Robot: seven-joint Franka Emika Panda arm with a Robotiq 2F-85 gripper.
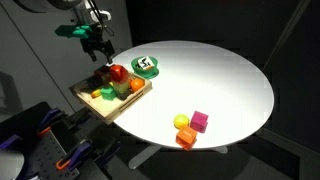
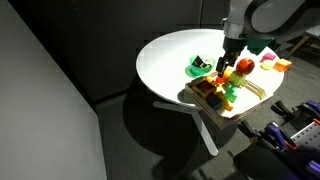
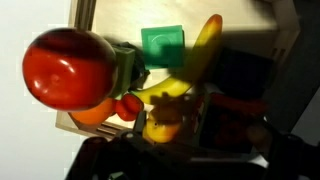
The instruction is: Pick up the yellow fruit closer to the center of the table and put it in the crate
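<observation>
Hovering above the crate (image 1: 88,103), our open fingers (image 1: 100,52) hold nothing yet; releasing near its eleven-o'clock rim could bounce the yellow fruit (image 3: 160,125) out.

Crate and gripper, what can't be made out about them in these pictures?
1. The gripper: jaws small in both exterior views, dark and blurred at the wrist view's bottom, so their fine detail is unclear.
2. The crate: its contents are small blurred colours in both exterior views, partly behind the gripper.
3. Wrist view: the crate is cut off by the edges, its lower part in shadow.
</observation>
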